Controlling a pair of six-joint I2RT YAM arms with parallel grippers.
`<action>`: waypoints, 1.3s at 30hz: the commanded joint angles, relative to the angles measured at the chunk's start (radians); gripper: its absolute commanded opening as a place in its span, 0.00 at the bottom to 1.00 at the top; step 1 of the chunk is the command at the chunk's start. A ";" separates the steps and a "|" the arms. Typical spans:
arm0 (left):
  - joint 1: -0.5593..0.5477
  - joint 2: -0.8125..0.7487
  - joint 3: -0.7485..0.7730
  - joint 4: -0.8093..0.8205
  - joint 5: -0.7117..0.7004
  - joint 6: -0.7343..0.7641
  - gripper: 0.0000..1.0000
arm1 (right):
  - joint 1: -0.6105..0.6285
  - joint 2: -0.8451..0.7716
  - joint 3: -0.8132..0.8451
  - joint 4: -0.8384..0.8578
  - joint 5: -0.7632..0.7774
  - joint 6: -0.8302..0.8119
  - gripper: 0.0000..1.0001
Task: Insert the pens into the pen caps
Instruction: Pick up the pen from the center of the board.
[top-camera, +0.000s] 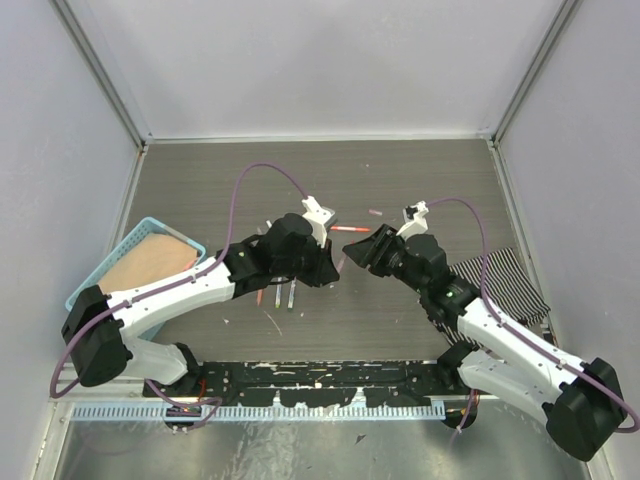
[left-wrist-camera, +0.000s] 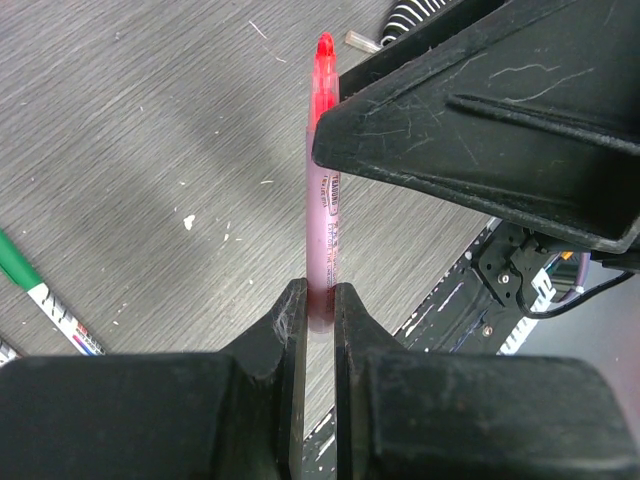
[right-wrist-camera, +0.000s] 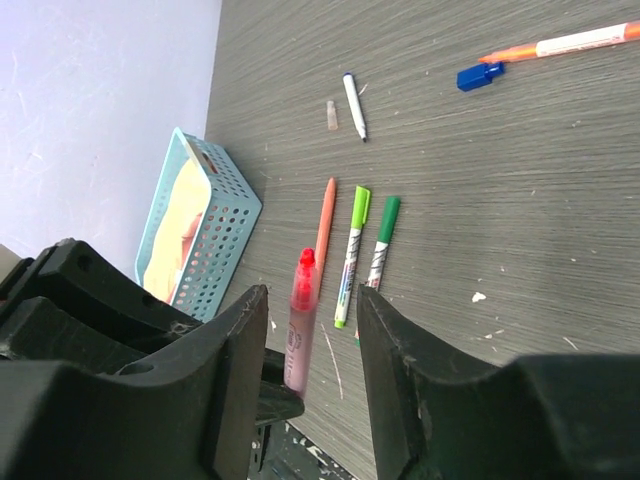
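Pens nearest the arm bases are three lying side by side on the counter: an orange pen, a light green pen and a dark green pen. Neither tool touches them, and it cannot be told whether their coloured ends are caps. A blue basket sits off to the left of them and a striped cloth off to the right. Just beyond the three, lifted off the counter, the pink pen is the one in hand. The left tool is clamped on its barrel near one end, jaws almost together, so that the red tip points away from the wrist. The right tool is spread wide with the pink pen standing in the gap between its fingers. As far as the right wrist view shows, the pen touches neither finger, and this tool has hold of nothing, with no cap to be seen in it. Whether the red tip is already a cap or a bare nib section is too unclear to say. Farther out, a translucent cap lies loose just beside a small white pen. Beyond them a blue cap lies loose just beside the tip of an orange-and-white pen. Judging from this, the task looks far from finished: no pen is plainly capped, at least two pen caps lie unfitted, and several pens on the counter are untouched.
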 joint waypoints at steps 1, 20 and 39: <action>-0.007 -0.015 0.000 0.031 0.006 0.001 0.16 | -0.006 0.009 0.008 0.098 -0.039 0.017 0.44; -0.016 -0.007 0.009 0.036 -0.004 0.014 0.32 | -0.005 0.019 0.008 0.104 -0.065 0.032 0.02; -0.018 0.033 0.017 0.060 0.004 0.003 0.18 | -0.005 0.011 0.009 0.096 -0.089 0.031 0.01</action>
